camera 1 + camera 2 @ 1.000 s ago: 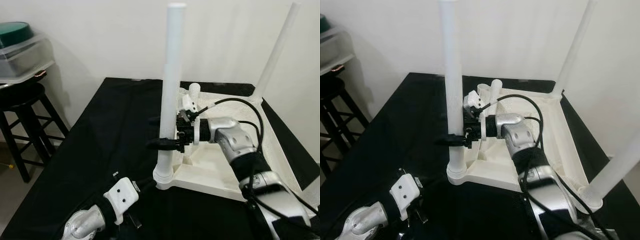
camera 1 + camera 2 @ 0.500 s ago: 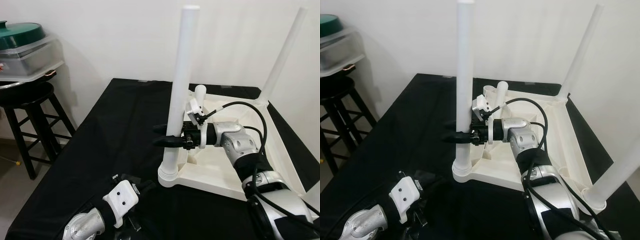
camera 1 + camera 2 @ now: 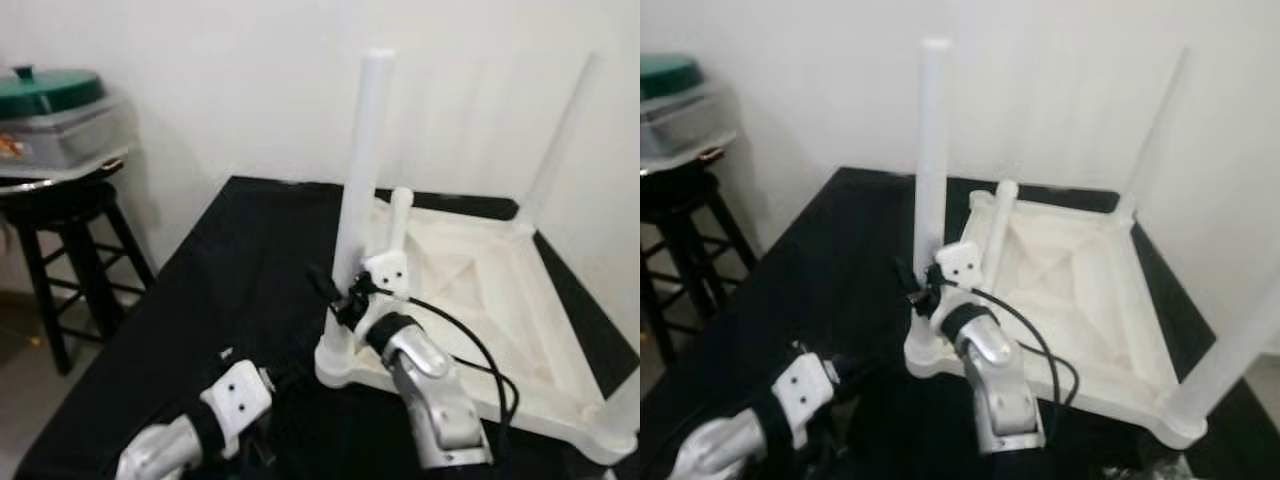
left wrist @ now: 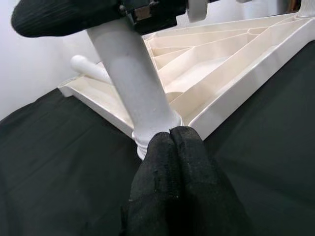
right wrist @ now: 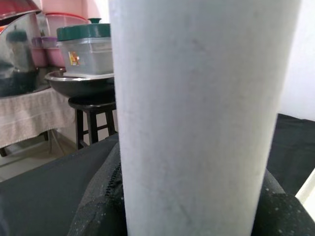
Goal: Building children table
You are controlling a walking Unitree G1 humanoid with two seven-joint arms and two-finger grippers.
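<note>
The left tool (image 4: 170, 142), fingers pressed together and holding nothing, is resting its tips just before the base of the near table leg (image 3: 355, 200). That smooth white plastic tube is standing upright in a corner of the upturned ribbed tabletop (image 3: 470, 290). The right tool (image 3: 335, 295) is clasping the leg low down. A black cloth (image 3: 230, 260) is covering the bench. Beyond the leg, a black stool (image 3: 70, 230) is bearing a green-lidded container (image 3: 60, 115).

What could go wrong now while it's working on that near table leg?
The right tool grips the near leg low down, so the tall leg could lean or twist in its corner socket. The left tool, shut, is close to that socket; a push there might slide the upturned tabletop across the black cloth.
</note>
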